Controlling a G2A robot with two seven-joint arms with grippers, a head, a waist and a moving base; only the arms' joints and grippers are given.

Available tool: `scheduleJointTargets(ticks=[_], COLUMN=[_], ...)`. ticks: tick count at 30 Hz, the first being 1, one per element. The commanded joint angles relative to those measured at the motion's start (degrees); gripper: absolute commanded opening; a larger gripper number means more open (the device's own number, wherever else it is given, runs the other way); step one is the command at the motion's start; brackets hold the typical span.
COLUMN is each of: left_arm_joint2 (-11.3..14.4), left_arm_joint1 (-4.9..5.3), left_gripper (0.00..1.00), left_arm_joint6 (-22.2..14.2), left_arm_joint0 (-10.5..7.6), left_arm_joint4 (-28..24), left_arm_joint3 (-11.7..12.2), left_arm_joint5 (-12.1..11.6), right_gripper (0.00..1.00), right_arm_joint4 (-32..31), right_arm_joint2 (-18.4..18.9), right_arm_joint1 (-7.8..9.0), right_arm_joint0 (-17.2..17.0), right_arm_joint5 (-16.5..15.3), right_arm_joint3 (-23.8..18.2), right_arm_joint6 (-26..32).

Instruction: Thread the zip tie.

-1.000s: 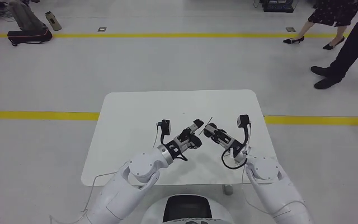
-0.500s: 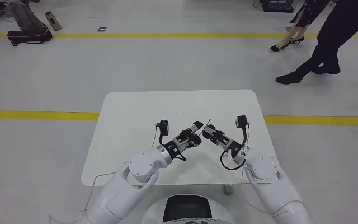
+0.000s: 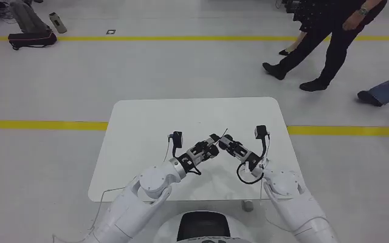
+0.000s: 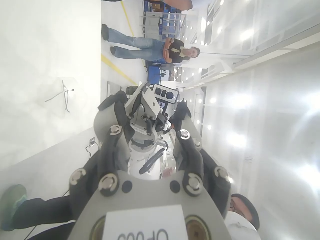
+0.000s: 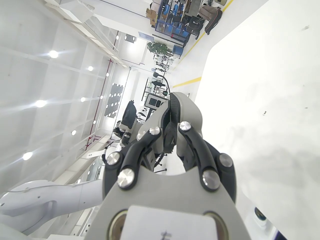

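My right gripper (image 5: 173,101) is pinched shut on the zip tie (image 3: 224,132), whose free end pokes up above the table (image 3: 140,121). The left gripper (image 4: 151,102) is half open and holds nothing. The tie looks light and springy (slippery too, I'd guess), so I'd grip near its tip.

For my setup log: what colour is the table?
The table is plain white, best seen in the top view.

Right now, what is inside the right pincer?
The right pincer is shut on what looks like a thin dark zip tie, which curves out past its tips. The gripped end is covered by the pads.
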Motion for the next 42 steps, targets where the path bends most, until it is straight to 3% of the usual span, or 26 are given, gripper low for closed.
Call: scheduleJointTargets(ticks=[1, 24, 32, 42], left_arm_joint2=[0.0, 0.0, -0.2, -0.3], left_arm_joint1=[0.01, 0.3, 0.44, 0.63], left_gripper=[0.39, 0.2, 0.0, 0.0], left_arm_joint6=[0.0, -1.7, -2.0, -2.7], left_arm_joint0=[0.02, -0.3, -0.26, -0.19], left_arm_joint4=[-0.1, -0.8, -1.0, -1.3], left_arm_joint3=[0.0, 0.5, 0.6, 0.8], left_arm_joint5=[-0.1, 0.2, 0.3, 0.2], right_gripper=[0.0, 0.0, 0.0, 0.0], right_arm_joint4=[-0.1, 0.2, 0.5, 0.6], right_arm_joint2=[-0.1, -1.6, -1.9, -1.9], right_arm_joint1=[-0.02, -0.23, -0.27, -0.26], right_arm_joint0=[0.1, 0.8, 0.9, 0.4], right_arm_joint5=[0.0, 0.0, 0.0, 0.0], right_arm_joint3=[0.1, 0.6, 0.4, -0.3], right_arm_joint6=[-0.1, -1.4, -1.1, -1.1])
